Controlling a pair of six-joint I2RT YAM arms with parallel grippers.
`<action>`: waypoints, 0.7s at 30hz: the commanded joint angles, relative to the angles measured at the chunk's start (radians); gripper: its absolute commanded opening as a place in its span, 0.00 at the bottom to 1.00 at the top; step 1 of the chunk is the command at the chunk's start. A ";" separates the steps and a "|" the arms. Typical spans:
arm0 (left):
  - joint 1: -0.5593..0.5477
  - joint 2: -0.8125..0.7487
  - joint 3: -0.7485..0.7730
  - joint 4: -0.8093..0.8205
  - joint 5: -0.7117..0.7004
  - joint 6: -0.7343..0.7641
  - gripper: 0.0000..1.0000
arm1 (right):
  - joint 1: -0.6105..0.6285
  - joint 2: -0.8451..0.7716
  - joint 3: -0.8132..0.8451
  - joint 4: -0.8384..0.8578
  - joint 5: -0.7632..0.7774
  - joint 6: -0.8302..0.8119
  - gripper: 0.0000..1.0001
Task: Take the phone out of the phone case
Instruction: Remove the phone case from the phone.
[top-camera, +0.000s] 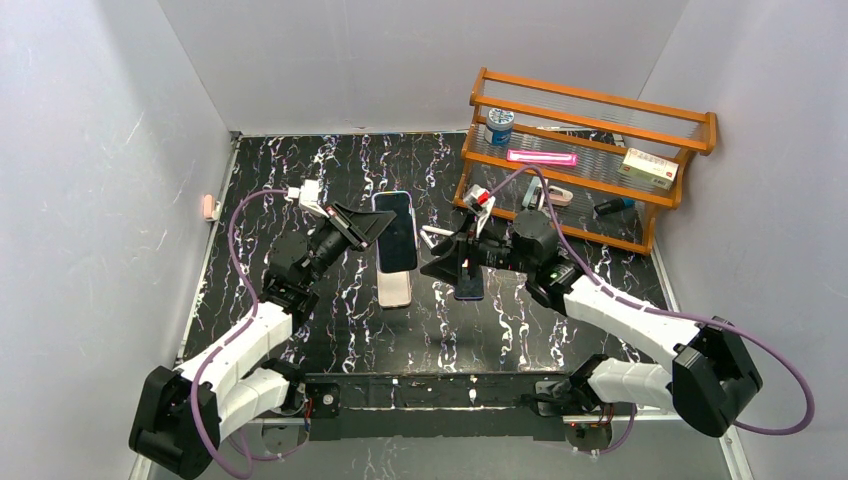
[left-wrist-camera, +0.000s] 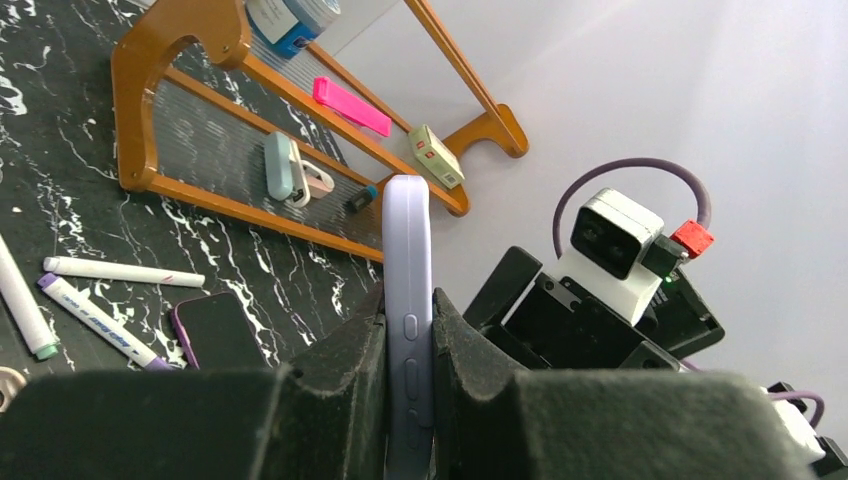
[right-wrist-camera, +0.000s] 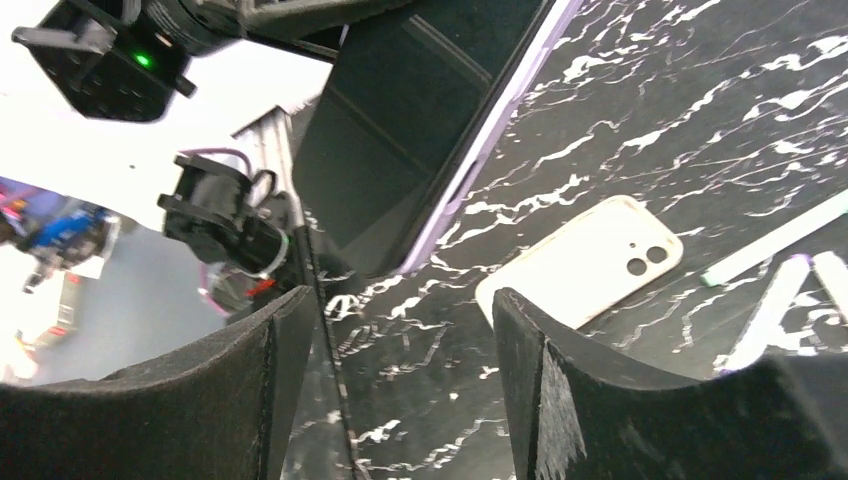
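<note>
I find the left gripper (left-wrist-camera: 408, 312) clenched on the phone (left-wrist-camera: 406, 230). Its two black pads press the front and back faces, and the lavender edge with the side buttons stands upright between them in the left wrist view. From the top camera, the phone hangs above the black marbled table (top-camera: 560, 320) near the middle, with its dark screen facing the right arm. Another phone case (right-wrist-camera: 580, 262), cream-coloured and showing its camera cutout, lies flat on the table directly below the held phone and apart from it. The held phone is still in its lavender case. The right gripper (right-wrist-camera: 405, 305) is released: its jaws stand wide apart with nothing between them. It points towards the phone's screen from close by, but I see no contact. A second phone with a purple rim (left-wrist-camera: 215, 332) lies screen up on the table under the right gripper. Two white markers (left-wrist-camera: 120, 272) lie just beside it. A wooden rack (top-camera: 600, 103) stands at the far right of the table holding a pink item, a small box and a can. I cannot read the labels.
</note>
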 joint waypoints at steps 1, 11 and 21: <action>-0.007 -0.049 0.011 0.052 -0.064 0.022 0.00 | -0.002 -0.028 -0.035 0.151 -0.007 0.258 0.73; -0.007 -0.077 -0.001 0.058 -0.067 -0.014 0.00 | -0.002 0.093 -0.084 0.490 -0.097 0.606 0.63; -0.007 -0.077 -0.014 0.085 -0.066 -0.035 0.00 | -0.002 0.139 -0.084 0.588 -0.128 0.681 0.54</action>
